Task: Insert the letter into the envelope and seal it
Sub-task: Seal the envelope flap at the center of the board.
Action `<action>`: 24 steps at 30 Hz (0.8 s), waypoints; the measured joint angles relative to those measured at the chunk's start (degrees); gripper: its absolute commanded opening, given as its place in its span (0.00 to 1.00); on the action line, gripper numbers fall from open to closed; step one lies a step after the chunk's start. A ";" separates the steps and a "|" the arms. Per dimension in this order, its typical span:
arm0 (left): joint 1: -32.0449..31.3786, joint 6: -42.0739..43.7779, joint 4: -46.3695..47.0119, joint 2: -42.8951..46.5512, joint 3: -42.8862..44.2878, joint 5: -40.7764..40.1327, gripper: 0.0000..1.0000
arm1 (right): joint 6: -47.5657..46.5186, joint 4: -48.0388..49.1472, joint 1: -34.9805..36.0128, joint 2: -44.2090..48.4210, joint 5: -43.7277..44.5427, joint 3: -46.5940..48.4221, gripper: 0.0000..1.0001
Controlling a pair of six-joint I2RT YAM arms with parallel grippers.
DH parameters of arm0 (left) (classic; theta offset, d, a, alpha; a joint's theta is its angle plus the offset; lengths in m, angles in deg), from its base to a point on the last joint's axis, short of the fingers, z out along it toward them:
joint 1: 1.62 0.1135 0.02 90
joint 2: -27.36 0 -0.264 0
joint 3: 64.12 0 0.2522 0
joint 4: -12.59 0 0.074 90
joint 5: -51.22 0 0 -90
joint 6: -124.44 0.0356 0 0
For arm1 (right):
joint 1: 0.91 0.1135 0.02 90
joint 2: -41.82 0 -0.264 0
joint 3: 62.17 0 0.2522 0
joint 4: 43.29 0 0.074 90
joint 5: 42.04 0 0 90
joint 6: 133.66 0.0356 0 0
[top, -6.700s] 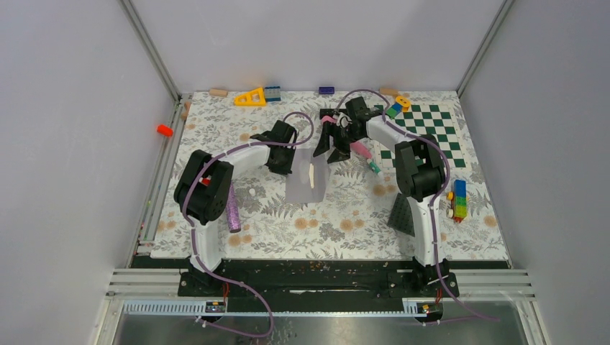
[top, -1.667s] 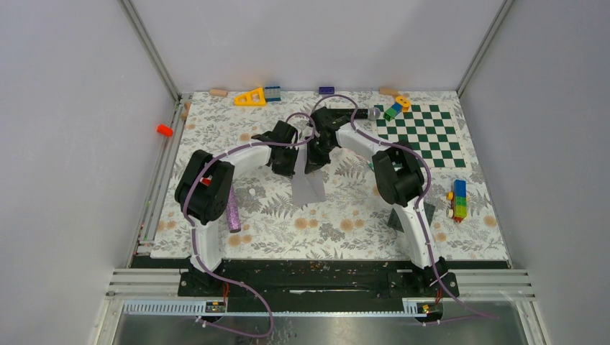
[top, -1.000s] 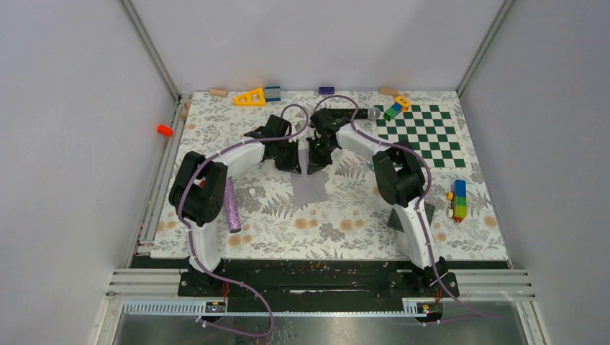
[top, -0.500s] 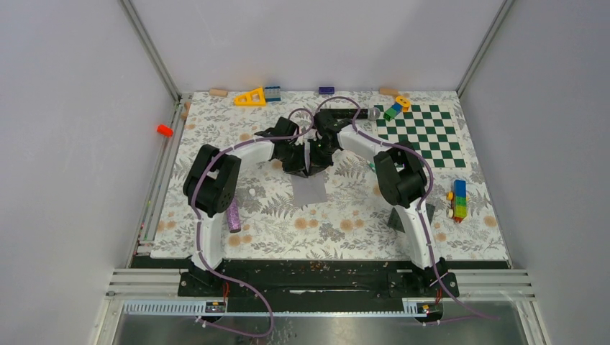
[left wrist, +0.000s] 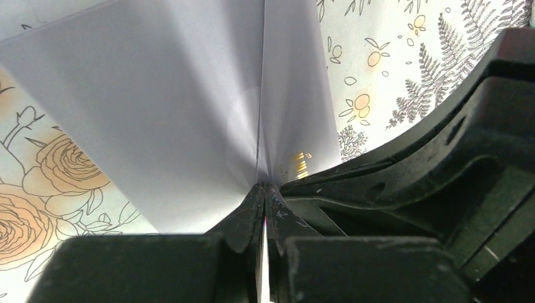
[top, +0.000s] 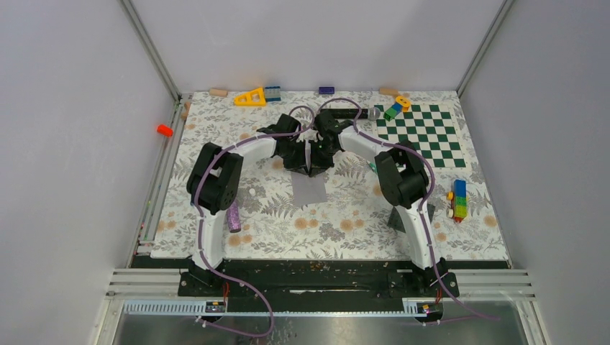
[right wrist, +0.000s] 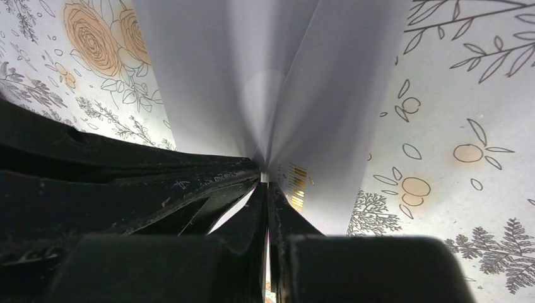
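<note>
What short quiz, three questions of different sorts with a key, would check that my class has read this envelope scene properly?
1. True or false: the left jaws stand wide open, holding nothing.
2. Which thing do the left jaws and the right jaws both pinch? A the envelope; B the purple cylinder; C the yellow triangle.
3. Fill in: the checkerboard lies on the ___ arm's side.
Key: 1 false; 2 A; 3 right.
</note>
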 measured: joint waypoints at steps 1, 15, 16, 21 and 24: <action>-0.02 -0.07 -0.20 -0.11 0.15 -0.09 0.00 | 0.04 0.07 0.00 0.04 -0.09 -0.09 0.00; -1.60 -0.52 -2.80 -1.55 3.45 -3.41 0.00 | -0.09 0.79 0.00 2.27 -2.25 -4.42 0.00; -1.68 -0.50 -2.89 -1.55 3.52 -3.63 0.00 | -0.22 0.76 0.02 2.54 -2.25 -4.83 0.00; -2.03 -0.52 -3.17 -1.60 3.78 -4.46 0.00 | -0.48 0.57 0.02 2.91 -2.34 -5.42 0.00; -2.16 -0.52 -3.28 -1.60 3.87 -4.72 0.00 | -0.59 0.61 0.00 2.99 -2.47 -5.64 0.00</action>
